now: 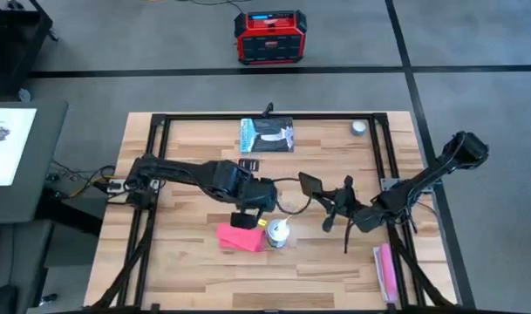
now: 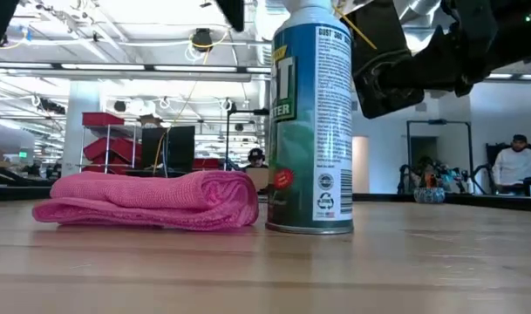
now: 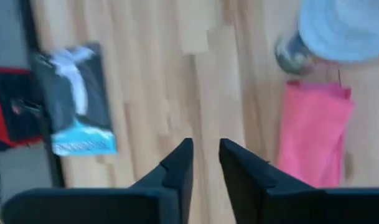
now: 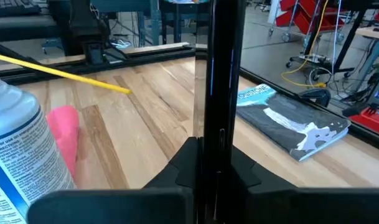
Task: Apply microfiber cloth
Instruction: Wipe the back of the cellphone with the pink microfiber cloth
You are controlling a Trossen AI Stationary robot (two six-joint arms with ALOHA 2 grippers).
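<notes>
The microfiber cloth (image 1: 239, 237) lies folded and pink on the wooden table, near the front middle; it also shows in the low view (image 2: 152, 201). A blue-and-white spray can (image 1: 278, 234) stands upright just right of it. My left gripper (image 1: 244, 220) hovers over the cloth's far edge. Its fingers point down with a narrow gap (image 3: 206, 152) and nothing between them. My right gripper (image 1: 326, 196), right of the can, is shut on a black phone (image 1: 310, 183). My right gripper pinches the black phone between its two fingers, one on each flat face, near the phone's end (image 4: 209, 134). The fingers come from the table's right side. The phone stands edge-on and reaches out past the fingertips, clear of the table.
A blue-and-black booklet (image 1: 267, 135) lies at the far middle, with a small round object (image 1: 358, 127) at the far right. A narrow pink oblong (image 1: 385, 270) lies by the near right edge. A black frame (image 1: 160, 139) borders the table. Bare wood shows at the near left.
</notes>
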